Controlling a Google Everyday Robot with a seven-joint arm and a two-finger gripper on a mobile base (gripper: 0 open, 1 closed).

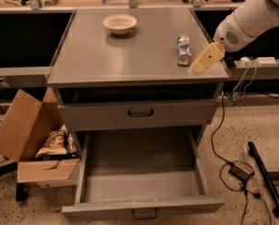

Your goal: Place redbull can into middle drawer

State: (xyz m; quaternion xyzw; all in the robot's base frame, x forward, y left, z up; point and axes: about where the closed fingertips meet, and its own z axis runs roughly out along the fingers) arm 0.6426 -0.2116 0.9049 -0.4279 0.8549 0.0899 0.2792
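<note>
Camera view, the only one:

Progress: early, nothing placed yet. redbull can (183, 50) sits on the grey cabinet top (106, 60), toward its right edge, not held. It lies on its side, one end toward the camera.

gripper (202, 61) hangs just right of the can, over the top's right front corner, tilted down-left. Near the can, but contact is not evident. Open or closed: cannot tell from this angle. White arm (252, 18) comes in from upper right.

middle drawer (139, 172) is already pulled out wide, so the opening step needs no work. Judgement on what is left: close on the can, lift it clear of the top, carry it forward and down past the upper drawer front (139, 114), release inside the drawer. That is essentially the whole pick and place.

Containers:
- middle drawer: bare grey floor, nothing visible in it. The can is not there.
- upper drawer: pushed in or nearly so, with a dark gap above its front. Contents hidden.
- cream bowl (120, 23): at the back of the top, well apart from the can. Looks empty, though the inside is only partly seen.
- cardboard box (22, 130): on the floor left of the cabinet, flaps open, with a snack bag (53, 144) in it.

Risk, as a guess: the can lies near the edge, so a sideways nudge could roll it off.
</note>
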